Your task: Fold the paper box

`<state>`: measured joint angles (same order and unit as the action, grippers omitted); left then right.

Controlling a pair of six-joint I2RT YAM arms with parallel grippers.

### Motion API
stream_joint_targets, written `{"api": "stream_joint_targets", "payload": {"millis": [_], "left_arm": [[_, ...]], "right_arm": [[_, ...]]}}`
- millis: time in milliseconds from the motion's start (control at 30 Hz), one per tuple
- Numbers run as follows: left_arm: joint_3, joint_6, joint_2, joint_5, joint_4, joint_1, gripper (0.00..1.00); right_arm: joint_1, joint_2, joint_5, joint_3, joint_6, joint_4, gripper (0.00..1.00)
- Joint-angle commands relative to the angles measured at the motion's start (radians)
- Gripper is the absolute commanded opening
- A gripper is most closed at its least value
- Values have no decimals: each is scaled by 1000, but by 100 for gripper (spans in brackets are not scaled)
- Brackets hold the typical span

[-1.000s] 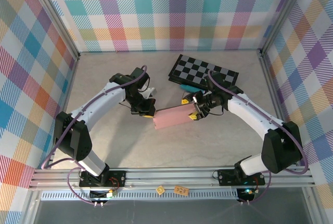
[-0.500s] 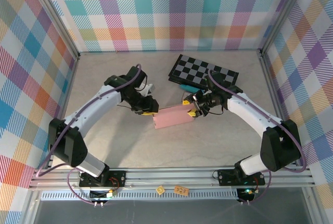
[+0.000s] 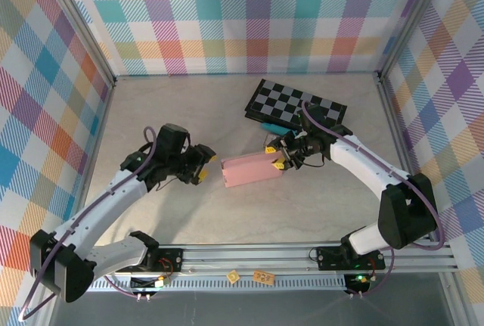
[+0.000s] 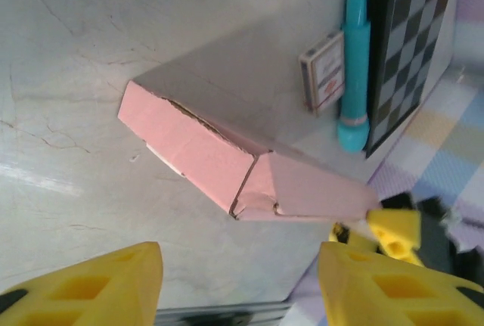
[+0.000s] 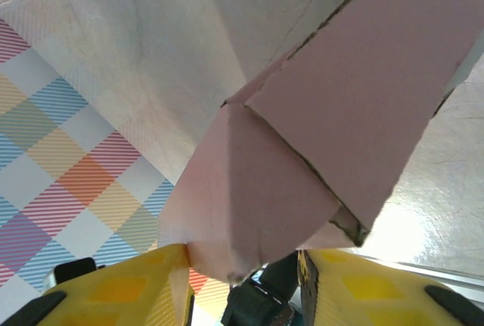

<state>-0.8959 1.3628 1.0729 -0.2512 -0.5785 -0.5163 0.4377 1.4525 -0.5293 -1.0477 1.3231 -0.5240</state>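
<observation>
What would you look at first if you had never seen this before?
First, the pink paper box in the middle of the table, its right end gripped by the right gripper. The left gripper hangs open just left of the box, not touching it. The rainbow-check walls all around also catch the eye, as does the checkered board at the back.

1. The left arm [image 3: 113, 199] is reaching forward and inward with its elbow bent, and the left gripper [image 3: 200, 167] is holding its jaws apart, empty.
2. The right arm [image 3: 367, 169] is bending inward, and the right gripper [image 3: 281, 159] is pinching the paper box [image 3: 248, 170] at its end.
</observation>
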Motion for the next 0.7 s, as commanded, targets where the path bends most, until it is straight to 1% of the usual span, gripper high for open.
{"api": "stream_joint_targets", "payload": {"millis": [0,167,200,433,667], "left_arm": [[20,289,1,80,162,-28,59],[77,425,50,71,290,-87,60],[82,438,55,72,292,-97,60],[64,451,70,76,215,-119,59],[126,502,123,91,398,-142,50]], "right_arm": [[-5,28,11,17,-16,-30,42],[-5,28,10,18,-16,-29,42],[-5,28,10,19,-17,-29,42],[-5,25,8,20,-15,-27,42],[-5,16,10,31,-12,-26,42]]}}
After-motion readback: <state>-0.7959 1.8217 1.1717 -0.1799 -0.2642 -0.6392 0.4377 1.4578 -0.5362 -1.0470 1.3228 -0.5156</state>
